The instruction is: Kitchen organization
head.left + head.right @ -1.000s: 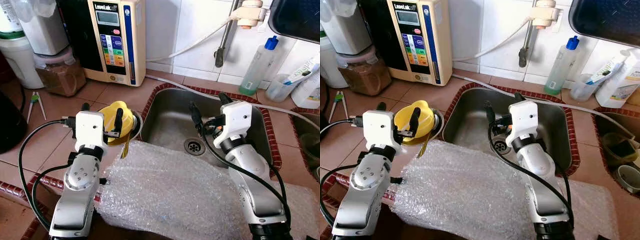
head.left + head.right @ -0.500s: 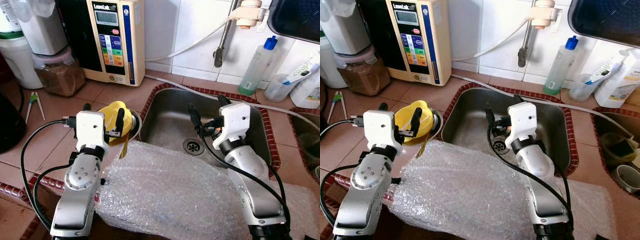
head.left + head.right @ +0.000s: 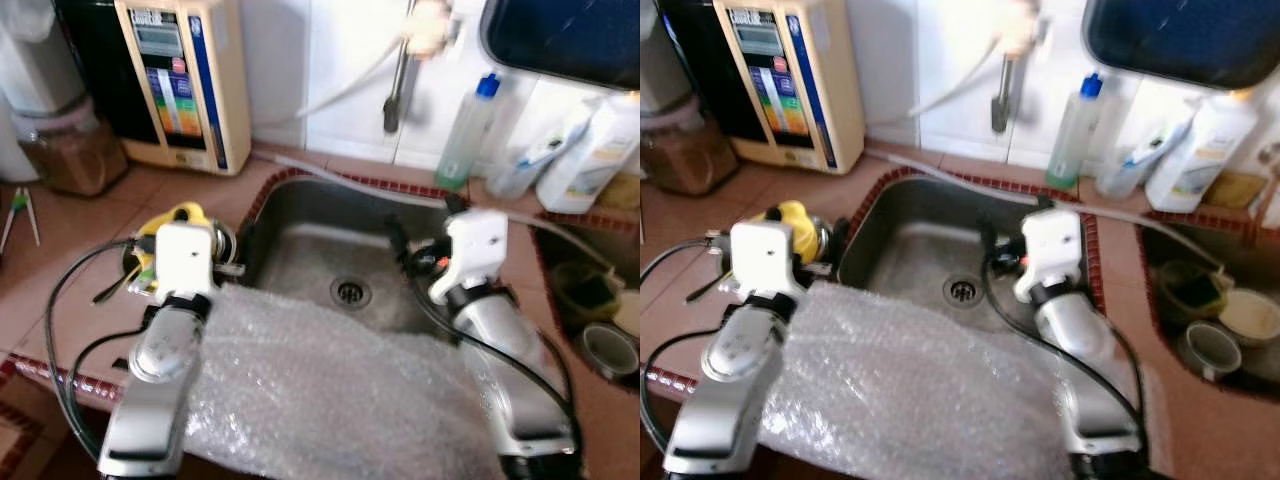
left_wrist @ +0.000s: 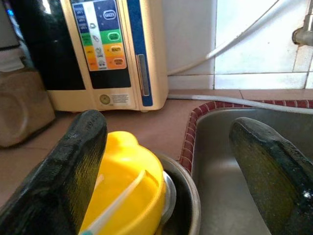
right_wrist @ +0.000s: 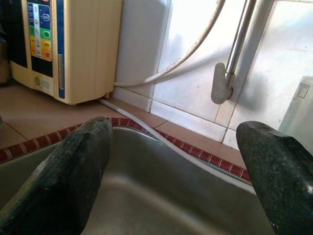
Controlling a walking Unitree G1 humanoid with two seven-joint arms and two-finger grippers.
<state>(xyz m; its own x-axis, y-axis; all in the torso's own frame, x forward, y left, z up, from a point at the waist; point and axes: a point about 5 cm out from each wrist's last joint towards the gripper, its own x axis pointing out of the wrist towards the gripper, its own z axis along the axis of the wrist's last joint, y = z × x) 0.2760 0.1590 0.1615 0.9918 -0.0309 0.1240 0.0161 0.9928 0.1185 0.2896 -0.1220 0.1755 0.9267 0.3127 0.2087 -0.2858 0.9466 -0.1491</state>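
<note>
A yellow plastic container [image 4: 122,191] rests on a metal bowl [image 4: 186,196] on the tiled counter, just left of the steel sink [image 3: 320,235]. My left gripper [image 4: 171,161] is open right over it. One finger lies along the container's side and the other hangs over the sink's edge. My right gripper [image 3: 425,220] is open above the sink's right half, empty, and faces the back wall and faucet pipe [image 5: 234,54]. A sheet of bubble wrap [image 3: 320,390] covers the counter's front edge under both arms.
A beige water ionizer [image 3: 175,80] and a brown jar [image 3: 70,155] stand at the back left. Bottles [image 3: 465,125] line the back right. A second basin [image 3: 600,340] at the right holds cups. A white hose [image 3: 330,170] runs along the sink's back rim.
The whole picture has shifted and blurred, so the camera has swung to the right. Both grippers hold about the same open poses, the left over the yellow container, the right over the sink.
</note>
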